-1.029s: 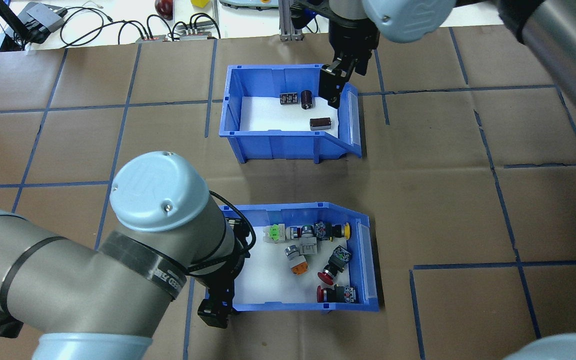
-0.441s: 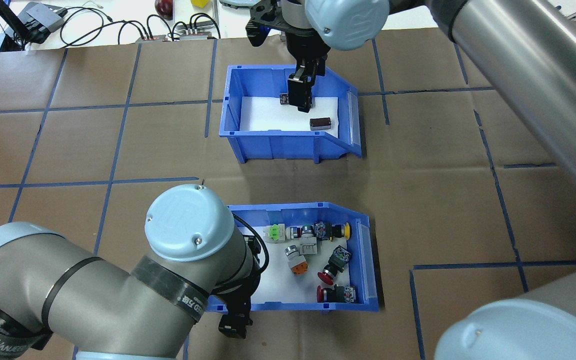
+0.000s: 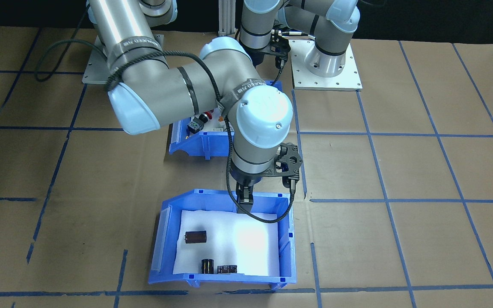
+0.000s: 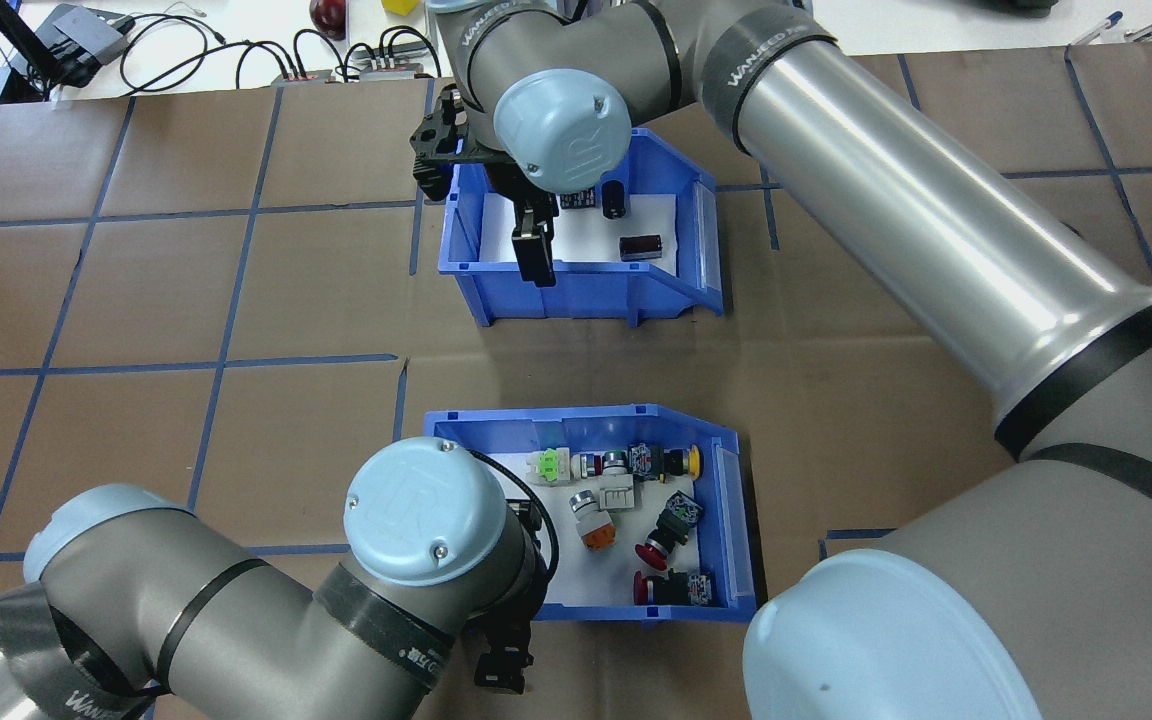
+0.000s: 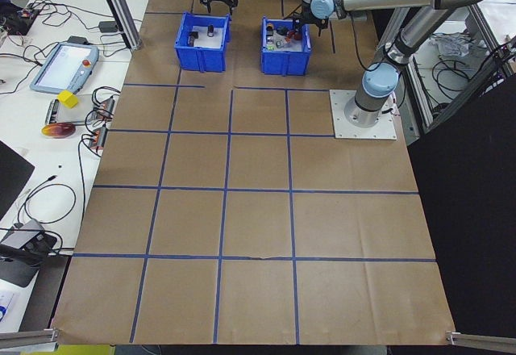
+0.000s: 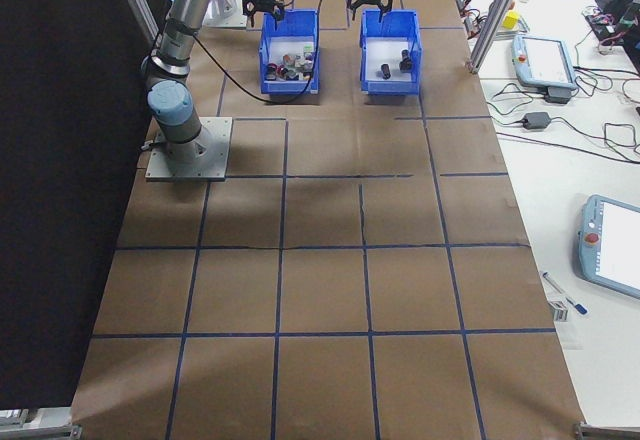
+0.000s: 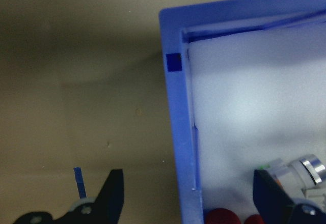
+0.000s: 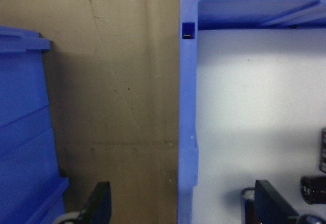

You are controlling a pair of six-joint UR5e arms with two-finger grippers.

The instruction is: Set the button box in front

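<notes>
The left gripper (image 7: 186,201) hangs wide open astride the button box (image 4: 726,500) near wall, apparently not yet touching, one finger outside and one inside.

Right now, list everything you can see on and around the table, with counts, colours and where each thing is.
button box: one, blue, near the robot, centre of the table.
push buttons: several, red, orange, green and yellow, on the button box's white floor.
second bin: one, blue, farther from the robot.
capacitors: three, dark, inside the second bin.
table: brown cover with blue tape grid.
cables and devices: on the white bench beyond the table.
left gripper: open, straddling a button box wall.
right gripper: open, straddling a second bin wall.
</notes>
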